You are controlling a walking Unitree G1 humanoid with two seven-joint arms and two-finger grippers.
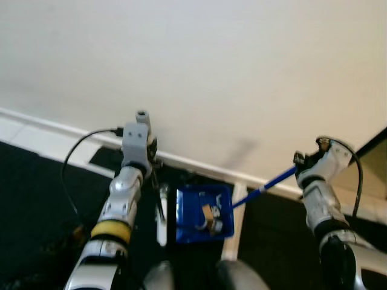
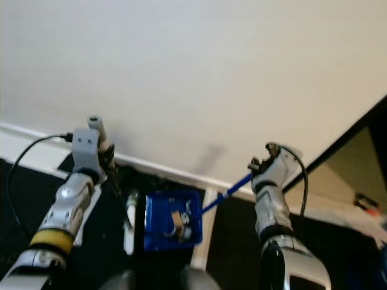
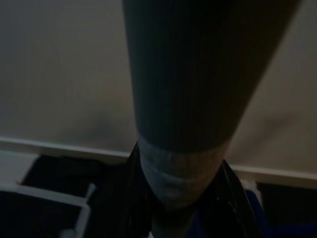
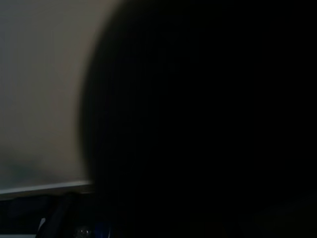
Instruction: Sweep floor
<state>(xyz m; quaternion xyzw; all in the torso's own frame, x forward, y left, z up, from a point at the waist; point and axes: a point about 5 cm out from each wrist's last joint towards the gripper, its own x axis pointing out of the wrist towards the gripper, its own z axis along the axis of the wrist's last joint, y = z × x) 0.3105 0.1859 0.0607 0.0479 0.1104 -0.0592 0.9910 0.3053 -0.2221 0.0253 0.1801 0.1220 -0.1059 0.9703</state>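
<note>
- The blue dustpan sits on the dark floor, just beside the white baseboard at the foot of a pale wall, between the two arms.
- Small scraps lie inside the pan (brownish and white, too blurred to name).
- The right hand is raised to the right of the pan and pinches the blue handle, which slants down to the pan's right edge.
- The left hand hangs just left of the pan, pressed around a dark stick with a grey lower band; a whitish broom part stands on the floor beneath it.
</note>
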